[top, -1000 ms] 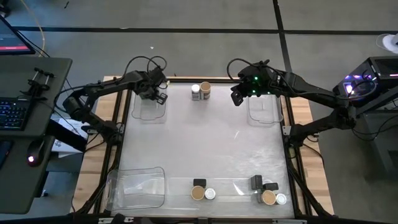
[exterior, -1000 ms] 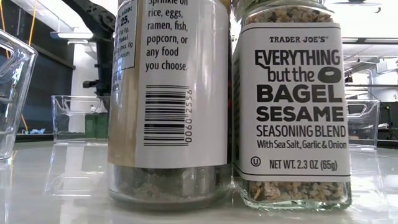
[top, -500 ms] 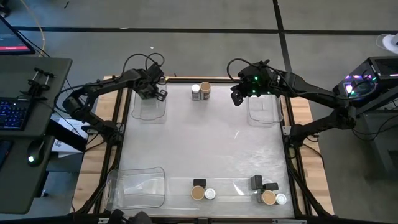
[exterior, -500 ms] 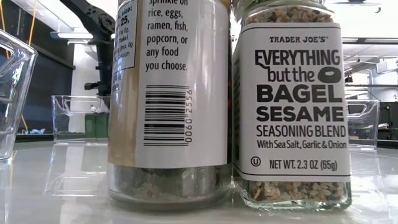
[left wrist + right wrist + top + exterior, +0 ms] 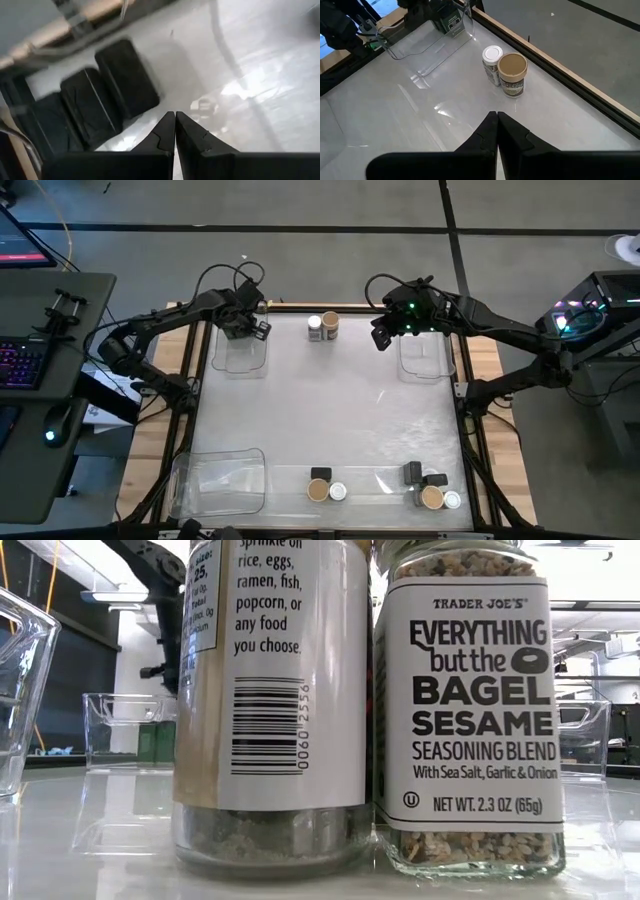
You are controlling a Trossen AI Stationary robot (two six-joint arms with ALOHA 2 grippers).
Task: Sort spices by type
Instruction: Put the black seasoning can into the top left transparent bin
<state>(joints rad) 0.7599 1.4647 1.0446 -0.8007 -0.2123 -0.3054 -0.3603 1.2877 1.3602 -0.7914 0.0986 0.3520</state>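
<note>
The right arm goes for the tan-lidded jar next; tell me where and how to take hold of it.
Grip the tan-lidded jar around its round lid and upper body, coming straight down. It stands upright, tight against the white-lidded jar, so the fingers should close on the two free sides, not across the touching side. The right end effector is shut and must open first.

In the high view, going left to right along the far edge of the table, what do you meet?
Left gripper over the far-left clear bin → white-topped jar → tan-topped jar → right gripper → far-right clear bin.
</note>
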